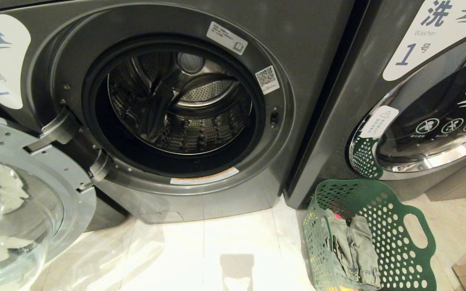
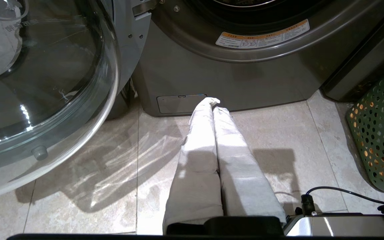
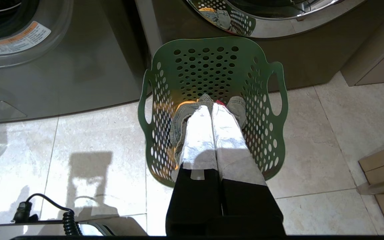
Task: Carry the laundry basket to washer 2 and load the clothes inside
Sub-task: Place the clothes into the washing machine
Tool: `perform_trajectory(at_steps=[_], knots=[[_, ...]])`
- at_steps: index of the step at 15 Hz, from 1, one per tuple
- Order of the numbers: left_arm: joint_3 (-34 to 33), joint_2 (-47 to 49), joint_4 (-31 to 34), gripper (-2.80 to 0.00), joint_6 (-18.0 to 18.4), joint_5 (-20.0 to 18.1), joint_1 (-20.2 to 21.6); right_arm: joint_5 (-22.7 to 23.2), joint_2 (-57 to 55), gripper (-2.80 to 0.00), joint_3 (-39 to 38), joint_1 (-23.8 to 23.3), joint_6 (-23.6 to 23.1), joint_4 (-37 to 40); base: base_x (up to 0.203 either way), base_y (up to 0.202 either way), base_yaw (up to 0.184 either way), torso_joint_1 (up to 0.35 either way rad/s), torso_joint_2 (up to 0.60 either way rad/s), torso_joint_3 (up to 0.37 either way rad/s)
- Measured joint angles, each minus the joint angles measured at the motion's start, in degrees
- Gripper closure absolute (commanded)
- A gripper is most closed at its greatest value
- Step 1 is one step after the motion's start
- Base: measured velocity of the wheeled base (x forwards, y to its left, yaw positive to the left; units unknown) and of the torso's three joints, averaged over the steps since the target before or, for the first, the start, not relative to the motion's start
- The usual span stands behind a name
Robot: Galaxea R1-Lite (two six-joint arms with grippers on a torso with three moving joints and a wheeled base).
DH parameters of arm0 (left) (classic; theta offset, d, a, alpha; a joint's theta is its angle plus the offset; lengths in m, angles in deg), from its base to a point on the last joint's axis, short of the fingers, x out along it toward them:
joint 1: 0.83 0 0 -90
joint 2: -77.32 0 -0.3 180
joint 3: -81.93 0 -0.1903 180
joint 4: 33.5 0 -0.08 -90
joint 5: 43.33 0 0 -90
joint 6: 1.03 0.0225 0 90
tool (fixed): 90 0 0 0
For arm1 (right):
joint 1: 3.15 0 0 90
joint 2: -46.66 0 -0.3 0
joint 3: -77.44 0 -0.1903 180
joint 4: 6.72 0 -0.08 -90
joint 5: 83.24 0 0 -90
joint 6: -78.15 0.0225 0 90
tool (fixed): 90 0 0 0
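Beside washer 2 (image 1: 168, 109), green perforated laundry basket (image 1: 395, 226) holding clothes (image 1: 352, 246)

Left gripper (image 2: 213, 101) and right gripper (image 3: 211, 106): fingers pressed together, cloth-wrapped, both pointing toward 12 o'clock, holding nothing.

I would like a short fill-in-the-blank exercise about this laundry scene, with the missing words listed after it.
1. The round glass door of washer 2 stands ____.
2. The green laundry basket sits on the floor in front of the washer labelled ____.
3. The clothes lie inside the ____.
4. The fingers of the left gripper are ____, above the tiled floor.

Missing words: open; 1; basket; shut
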Motion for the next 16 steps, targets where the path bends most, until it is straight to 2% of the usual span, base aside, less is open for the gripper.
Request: perform_trajectory(at_steps=[16], knots=[[0.0, 0.0, 0.0, 0.0, 0.0, 0.0, 0.02, 0.0, 0.0, 0.0, 0.0, 0.0, 0.02, -0.01, 0.0, 0.0, 0.0, 0.0, 0.0, 0.0]])
